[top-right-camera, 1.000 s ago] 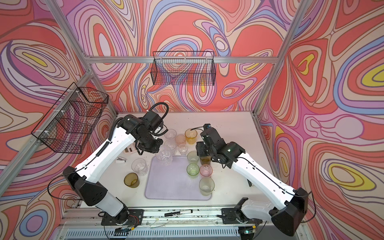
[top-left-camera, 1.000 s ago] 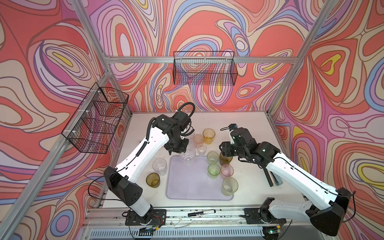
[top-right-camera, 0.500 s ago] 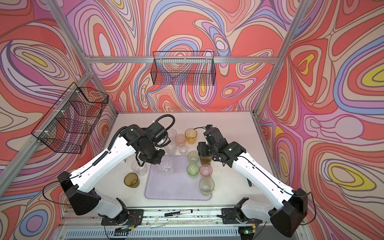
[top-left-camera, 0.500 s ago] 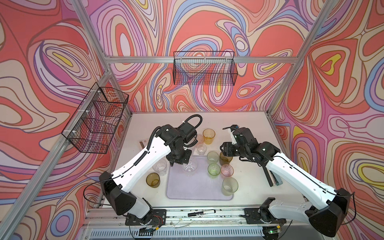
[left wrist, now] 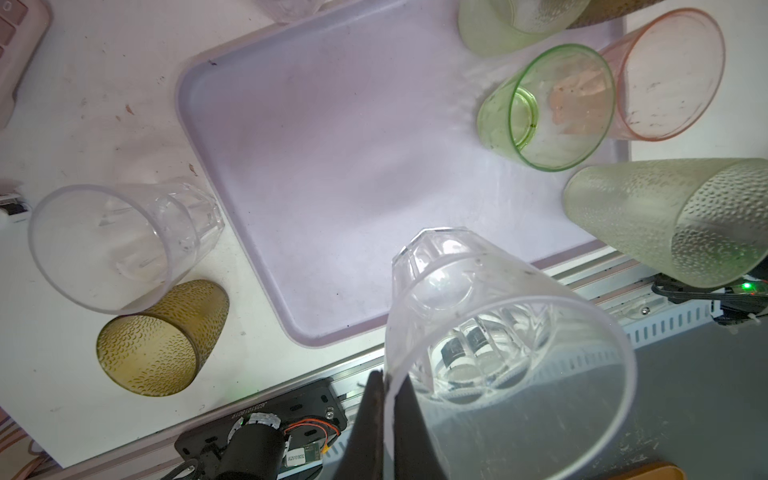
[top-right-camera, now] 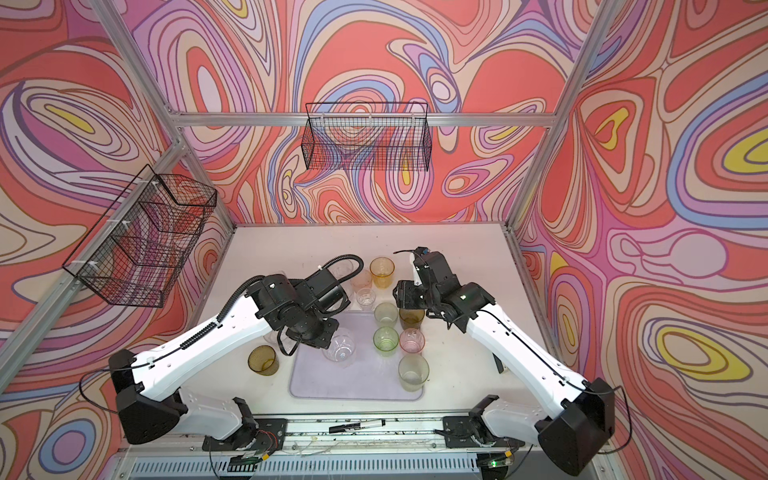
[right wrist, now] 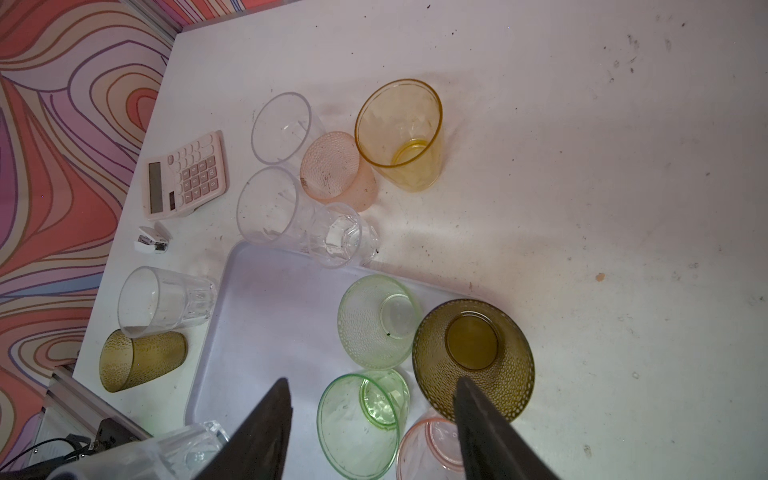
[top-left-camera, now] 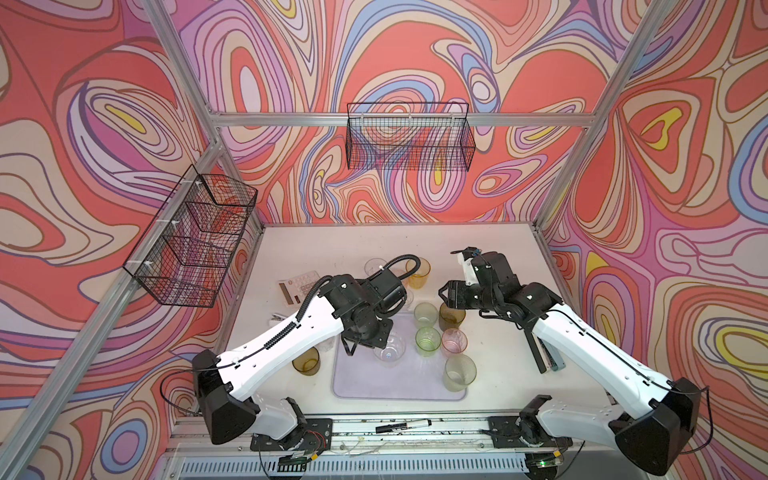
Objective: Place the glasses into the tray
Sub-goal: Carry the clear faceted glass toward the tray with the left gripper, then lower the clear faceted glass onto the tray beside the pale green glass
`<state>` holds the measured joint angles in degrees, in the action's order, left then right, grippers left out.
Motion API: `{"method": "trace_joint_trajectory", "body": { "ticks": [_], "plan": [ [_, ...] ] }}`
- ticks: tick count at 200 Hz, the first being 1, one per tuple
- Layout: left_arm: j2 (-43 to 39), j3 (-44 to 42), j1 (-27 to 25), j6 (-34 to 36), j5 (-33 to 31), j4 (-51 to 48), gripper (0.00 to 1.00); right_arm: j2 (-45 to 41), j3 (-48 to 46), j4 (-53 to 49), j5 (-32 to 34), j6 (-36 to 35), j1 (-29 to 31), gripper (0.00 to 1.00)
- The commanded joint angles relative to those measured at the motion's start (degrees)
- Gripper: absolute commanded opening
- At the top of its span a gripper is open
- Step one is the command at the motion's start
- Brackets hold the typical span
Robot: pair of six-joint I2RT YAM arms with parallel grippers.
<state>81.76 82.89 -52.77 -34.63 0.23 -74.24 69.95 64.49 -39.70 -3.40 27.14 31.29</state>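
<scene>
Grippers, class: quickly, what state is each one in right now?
Left gripper: shut, pinching the rim of the clear faceted glass.
Right gripper: open, holding nothing.

Robotics lab test cell: aluminium framing (top-left-camera: 291, 119), swirl-printed walls (top-left-camera: 415, 50), two robot arms (top-left-camera: 291, 336) (top-left-camera: 582, 345) mounted low in frame at a white tabletop (top-left-camera: 478, 249).

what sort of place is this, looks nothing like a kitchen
Most likely a robot test cell: a silver aluminium frame holds swirl-printed wall panels, and two white-and-black robot arms are bolted to the white table's front rail.
</scene>
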Motion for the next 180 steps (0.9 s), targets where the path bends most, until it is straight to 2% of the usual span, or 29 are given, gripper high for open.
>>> {"method": "trace_joint_trajectory", "body": {
  "ticks": [1,43,180],
  "plan": [
    [-0.6,-1.2,-1.9,-3.2,-1.3,3.0,0.00,0.5,-0.8,1.2,-2.7,-0.1,-1.1,0.65],
    [-0.2,-5.1,-4.6,-5.3,-0.9,8.1,0.00,-0.1,-0.8,1.1,-4.7,-0.9,-3.2,0.66],
    [7.7,-3.7,-12.3,-6.9,-1.5,11.9,0.00,-2.1,-3.1,0.2,-9.6,-2.6,-8.0,0.66]
  ]
}}
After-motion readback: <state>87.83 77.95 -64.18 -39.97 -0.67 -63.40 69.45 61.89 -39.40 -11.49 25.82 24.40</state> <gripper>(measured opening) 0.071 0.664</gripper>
